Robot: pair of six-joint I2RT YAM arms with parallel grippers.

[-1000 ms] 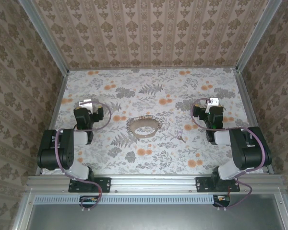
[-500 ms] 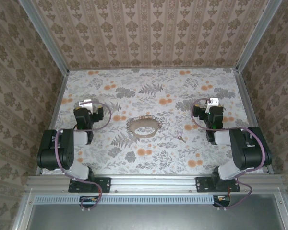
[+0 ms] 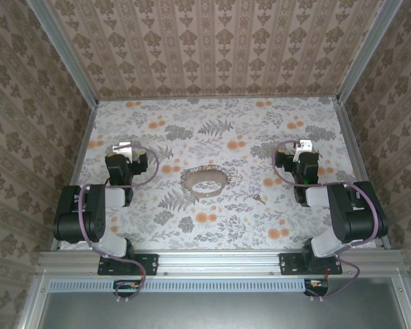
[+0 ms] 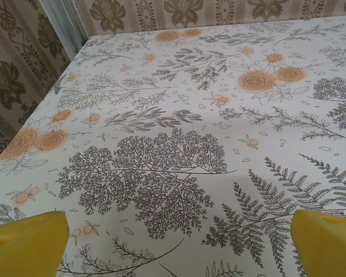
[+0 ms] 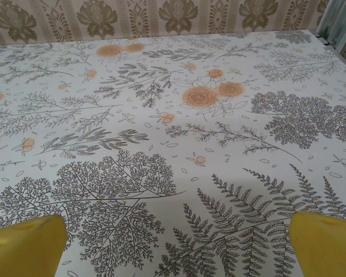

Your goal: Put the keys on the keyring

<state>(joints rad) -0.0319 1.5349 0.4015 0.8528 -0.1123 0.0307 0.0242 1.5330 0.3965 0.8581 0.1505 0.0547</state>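
Small thin grey metal key [image 3: 258, 199]: lies flat on the floral-printed tabletop [image 3: 212, 130], just right of the long brownish-silver chain keyring [image 3: 192, 190] and slightly toward the table's near edge from it, not touching it. The keyring lies as an open oval loop about mid-table. Handling, judged: the key is light, rigid and slick, and it lies flush on the surface, so it is likely to skate or flip under a pinch. Best taken across its broader head with the hole left free; its detail is too small to confirm. The chain is limp, will sag and shift, and needs pinning near its opening. The left gripper [image 3: 122, 147] sits well left of the loop, the right gripper [image 3: 303, 146] well right of it, beyond the key. Both stand wide open, yellow pads [image 4: 26, 242] far apart, holding nothing.
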